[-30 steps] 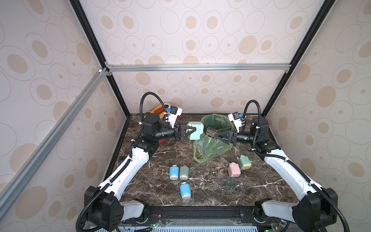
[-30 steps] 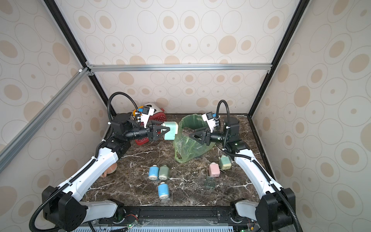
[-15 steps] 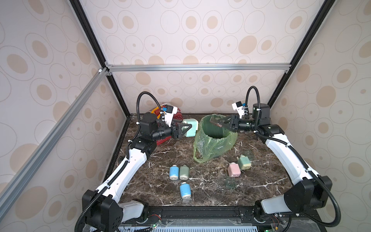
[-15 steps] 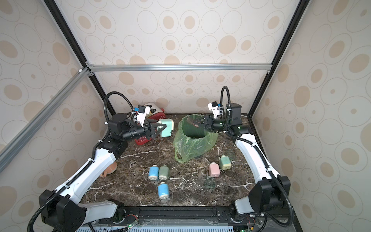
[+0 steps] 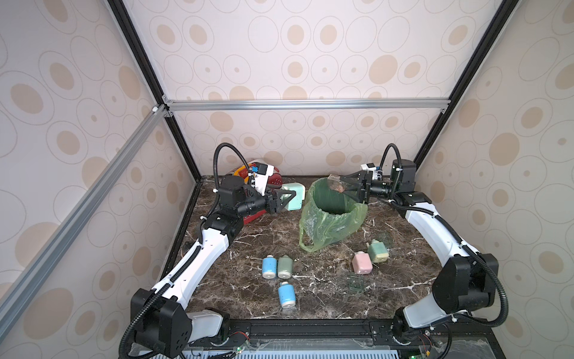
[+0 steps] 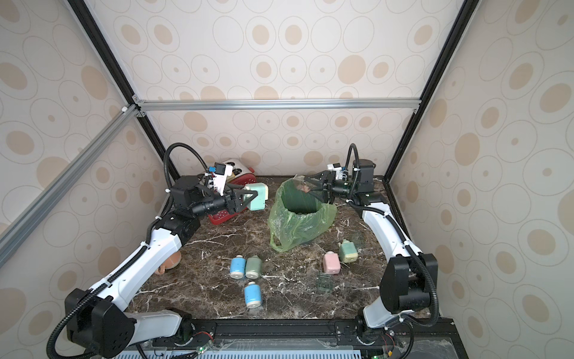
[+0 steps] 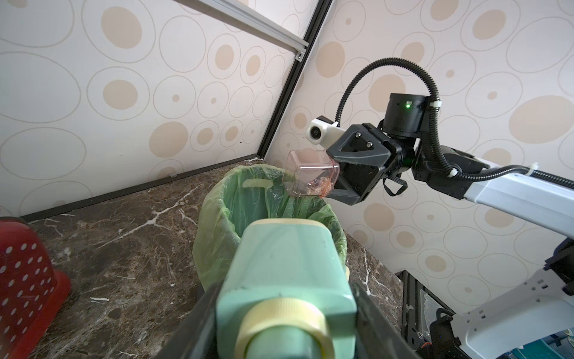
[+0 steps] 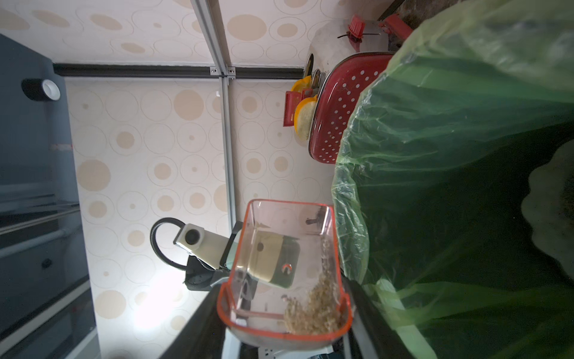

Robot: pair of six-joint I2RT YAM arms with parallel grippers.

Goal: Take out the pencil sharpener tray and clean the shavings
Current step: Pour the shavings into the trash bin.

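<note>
The right gripper [image 5: 342,185] is clamped on one end of the tray [image 7: 307,177], which is tilted over the far rim of the bin [image 5: 323,223]. Shavings [image 8: 313,314] are heaped at the held end. The left gripper [image 5: 287,201] holds the sharpener [image 7: 285,267] left of the bin. The tray looks light, thin and slick (probably brittle), so pinch its end wall gently.

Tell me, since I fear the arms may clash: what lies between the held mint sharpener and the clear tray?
Only the green-bagged bin: its rim and open mouth separate sharpener and tray, as both top views show.
</note>
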